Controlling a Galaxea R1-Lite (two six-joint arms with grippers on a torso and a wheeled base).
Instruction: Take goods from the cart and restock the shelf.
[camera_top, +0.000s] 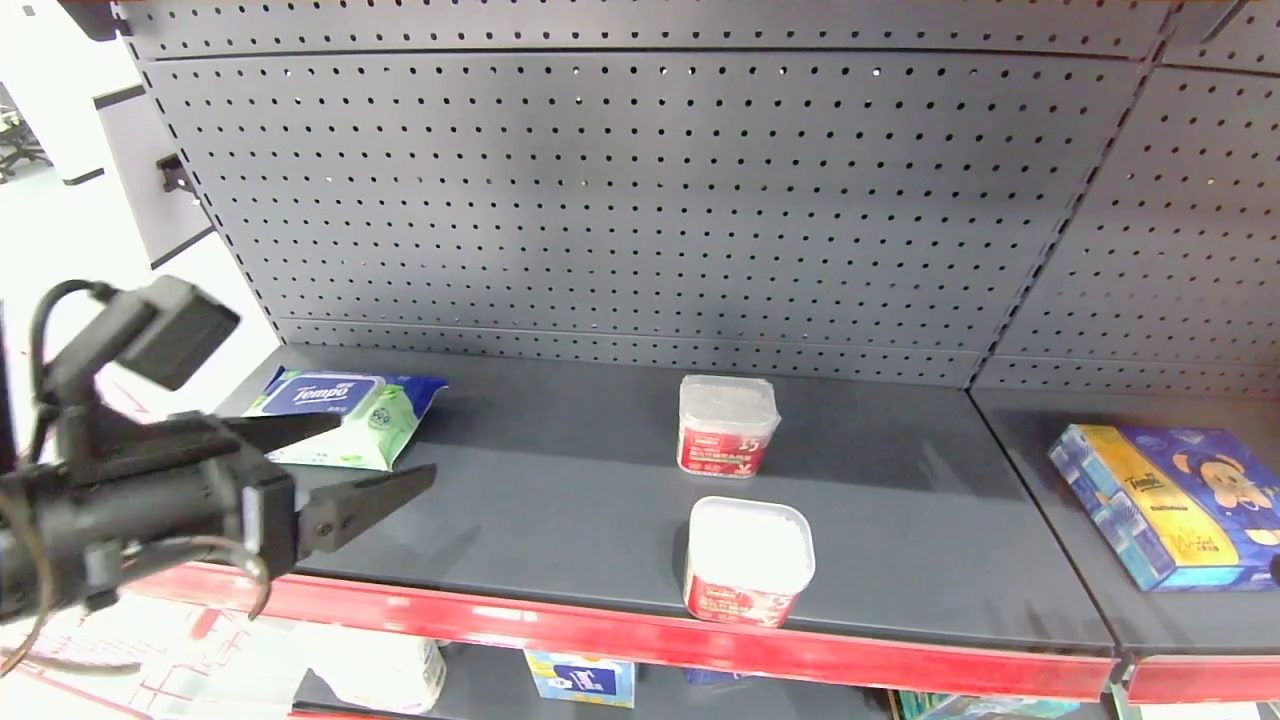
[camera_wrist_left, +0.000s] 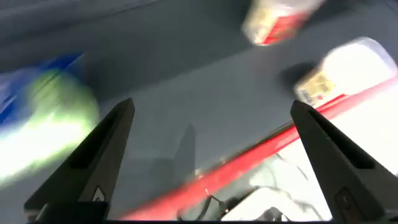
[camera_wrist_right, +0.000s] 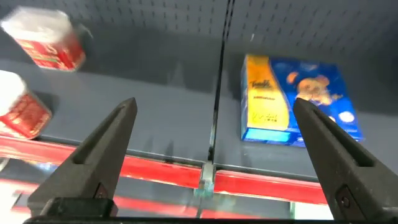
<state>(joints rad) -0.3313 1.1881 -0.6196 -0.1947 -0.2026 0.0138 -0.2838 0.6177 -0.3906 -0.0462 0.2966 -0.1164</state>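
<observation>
1. Hovering over the left front corner of the shelf (camera_top: 560, 480), the left gripper (camera_top: 385, 445) has its jaws spread wide with nothing between them. It points inward across the red front edge (camera_top: 600, 625), apparently placed to stay clear of the stock.
2. Right gripper (camera_wrist_right: 214, 102): jaws likewise parted and empty, facing the seam where the shelf meets the neighbouring shelf board (camera_top: 1085, 545) on the right.
3. Wet-wipes pack (camera_top: 345, 418): a soft, flat pouch, white and green with a blue label panel. It lies face up in the left rear corner, just beyond the left gripper's tips. From its position it appears to be already stocked.
4. Rear tub (camera_top: 728, 424) and front tub (camera_top: 748, 560): two squat translucent plastic tubs with red labels, both upright. They stand one behind the other near the middle, the front one close to the front edge. Set in a row from front to back, they show their labels towards the aisle.
5. Tissue multipack (camera_top: 1165, 505): a blue and yellow wrapper with a cartoon figure, lying flat and slightly askew near the front edge of the neighbouring board.
6. Judgement: with both claws empty, the next step is probably to fetch another item.
</observation>
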